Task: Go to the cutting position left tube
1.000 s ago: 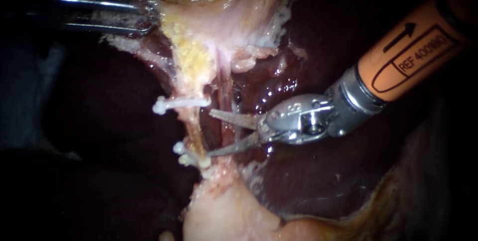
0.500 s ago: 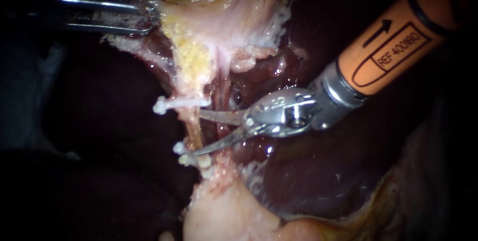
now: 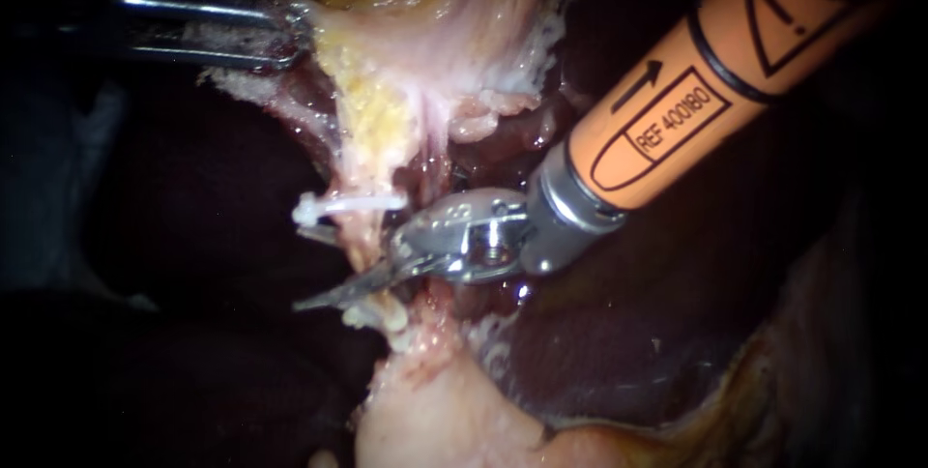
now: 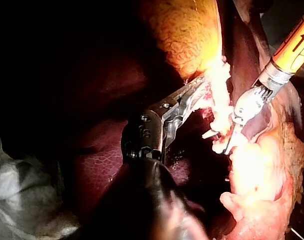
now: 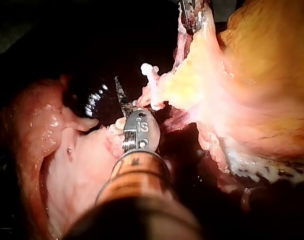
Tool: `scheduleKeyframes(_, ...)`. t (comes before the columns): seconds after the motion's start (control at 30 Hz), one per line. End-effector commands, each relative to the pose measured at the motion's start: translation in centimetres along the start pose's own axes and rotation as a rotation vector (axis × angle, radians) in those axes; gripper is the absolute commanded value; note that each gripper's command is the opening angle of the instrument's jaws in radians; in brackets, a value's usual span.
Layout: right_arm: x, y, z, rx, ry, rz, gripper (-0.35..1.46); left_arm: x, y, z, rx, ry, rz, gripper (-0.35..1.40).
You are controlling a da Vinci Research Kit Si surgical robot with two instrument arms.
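My right instrument [image 3: 307,270] held its blades open with the left tube [image 3: 362,239] between them, in the stretch between the upper clip [image 3: 350,204] and the lower clips [image 3: 379,314]. At the far left, my left instrument [image 3: 288,35] gripped pale tissue [image 3: 329,28] between its jaws.

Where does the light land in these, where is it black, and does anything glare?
Endoscope view: light pools on the pale tissue and right instrument at centre, edges fall black, wet glints dot the liver. Left wrist view: tissue beside that instrument glares white. Right wrist view: its near shaft sits in shadow.
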Motion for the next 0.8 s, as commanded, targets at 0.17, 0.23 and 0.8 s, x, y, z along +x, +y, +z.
scheduleKeyframes(0.17,0.08,-0.06,0.09,0.000,0.019,0.004,1.31,0.00,0.00,0.01,0.001,0.000,0.000,-0.35)
scheduleKeyframes(0.23,0.11,-0.10,0.11,0.003,0.022,0.003,1.31,0.00,0.00,0.01,0.001,0.000,0.000,-0.35)
scheduleKeyframes(0.8,0.44,-0.38,0.05,0.025,0.070,0.008,1.33,0.00,0.00,0.00,0.001,0.000,0.000,-0.35)
